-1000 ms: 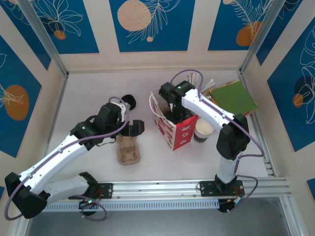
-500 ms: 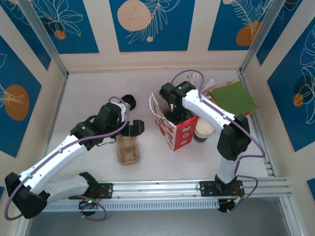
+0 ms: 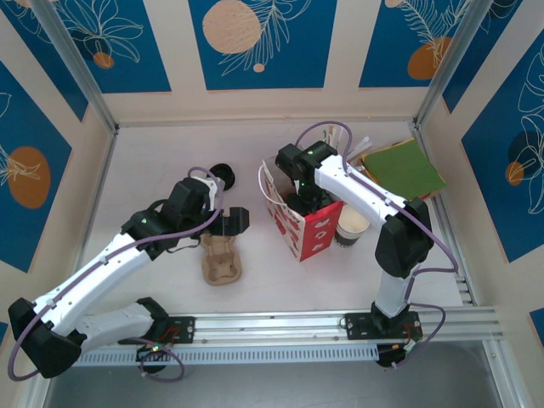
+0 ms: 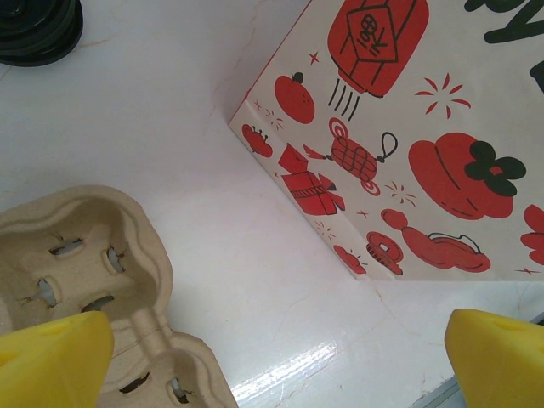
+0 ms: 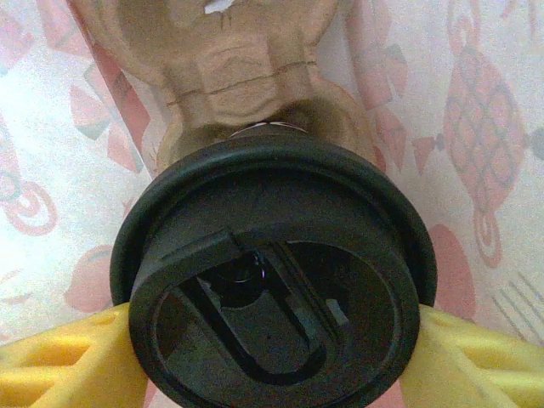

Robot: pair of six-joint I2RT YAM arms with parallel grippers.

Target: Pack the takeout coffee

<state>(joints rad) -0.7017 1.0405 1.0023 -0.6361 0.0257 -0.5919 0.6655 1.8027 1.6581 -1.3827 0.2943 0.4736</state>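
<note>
Right gripper [image 5: 272, 361] clamped on the takeout coffee [image 5: 274, 280] at its lid rim, inside the red-print paper bag [image 3: 313, 235] over a pulp carrier [image 5: 229, 59]: lower straight, cup upright, seat it in a well before releasing; left gripper [image 4: 276, 357] gapes empty beside the bag.

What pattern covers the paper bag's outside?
Red drawings, with black touches, on the white bag; left wrist view shows it best.
</note>
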